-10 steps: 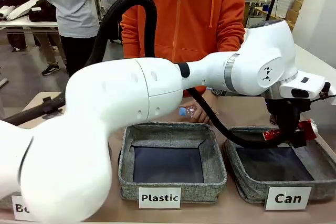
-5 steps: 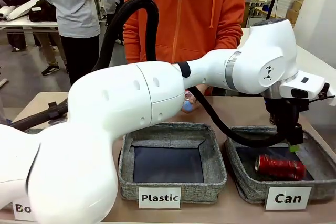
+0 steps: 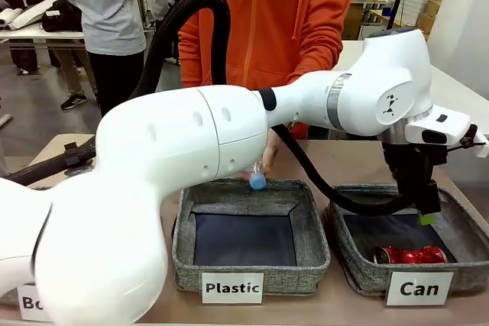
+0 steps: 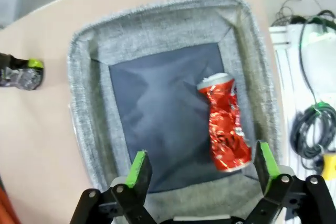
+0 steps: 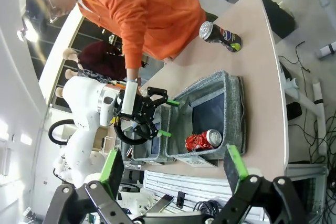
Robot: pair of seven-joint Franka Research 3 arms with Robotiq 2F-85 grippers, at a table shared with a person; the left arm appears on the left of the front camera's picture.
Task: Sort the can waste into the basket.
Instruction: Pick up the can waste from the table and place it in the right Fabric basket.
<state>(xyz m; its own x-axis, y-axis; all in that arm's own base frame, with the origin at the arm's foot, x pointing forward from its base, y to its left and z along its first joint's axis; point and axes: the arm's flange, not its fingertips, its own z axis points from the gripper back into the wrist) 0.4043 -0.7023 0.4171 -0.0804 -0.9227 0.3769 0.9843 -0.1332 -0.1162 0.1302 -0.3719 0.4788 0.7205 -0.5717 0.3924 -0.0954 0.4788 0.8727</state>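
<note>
The crushed red can [image 3: 409, 255] lies on its side on the dark lining of the grey basket labelled "Can" [image 3: 364, 280]. My left gripper [image 3: 422, 215] hangs just above that basket, open and holding nothing. In the left wrist view the red can [image 4: 224, 124] lies inside the basket [image 4: 157, 19], below my open left gripper [image 4: 202, 163]. The dark printed can [image 4: 21, 74] lies on the table outside the basket. In the right wrist view my right gripper [image 5: 174, 166] is open and far from the basket [image 5: 234, 114], the red can [image 5: 202, 141] and the dark can [image 5: 220, 35].
A grey bin labelled "Plastic" [image 3: 233, 288] stands left of the Can basket. The person in an orange hoodie holds a clear bottle with a blue cap [image 3: 257, 179] over its far rim. My left arm [image 3: 191, 150] spans most of the front view.
My left gripper opened and the red can dropped from it into the Can basket, rolling toward the front wall. The person's hand lowered the plastic bottle toward the Plastic bin.
</note>
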